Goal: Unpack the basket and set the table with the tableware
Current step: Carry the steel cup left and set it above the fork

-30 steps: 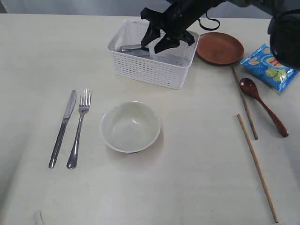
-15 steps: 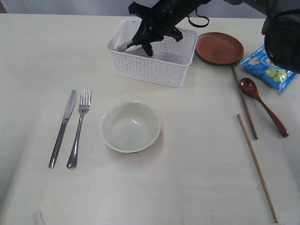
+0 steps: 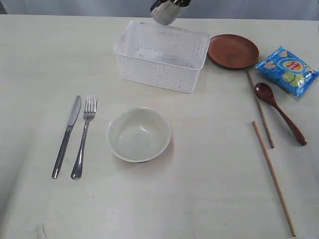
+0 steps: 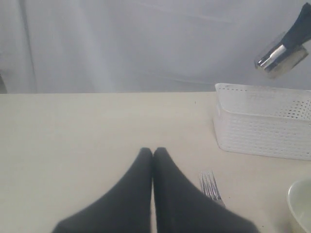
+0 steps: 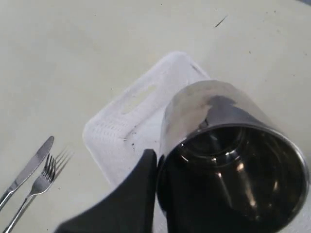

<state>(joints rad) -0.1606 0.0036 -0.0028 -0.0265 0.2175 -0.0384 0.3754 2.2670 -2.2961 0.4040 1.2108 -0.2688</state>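
The steel cup (image 3: 168, 10) is held high above the far rim of the basket (image 3: 162, 56), tipped over on its side, right at the top edge of the exterior view. It is clamped by the right gripper (image 5: 157, 180). One dark finger (image 5: 129, 201) is seen pressed on the outside wall by the rim. The other is judged to be inside the mouth, though it cannot be made out in the dark interior.

The left gripper (image 4: 153, 156) is kept high over the table (image 3: 209, 199), tips pressed together on nothing, close to the fork (image 3: 83, 137).

No tableware is seen inside the basket. The knife (image 3: 66, 137) and fork are laid side by side left of the bowl (image 3: 139, 134). The plate (image 3: 233, 51), the spoon (image 3: 279, 112) and the chopsticks (image 3: 273, 177) are spread on the right.

The cup is judged stiff and fairly light. Its polished wall is likely slippery, so a pinch across the thin rim could let it swing or slide. A squeeze low across the body would probably be steadier, and it should be righted before being set down on a bare patch near the bowl.
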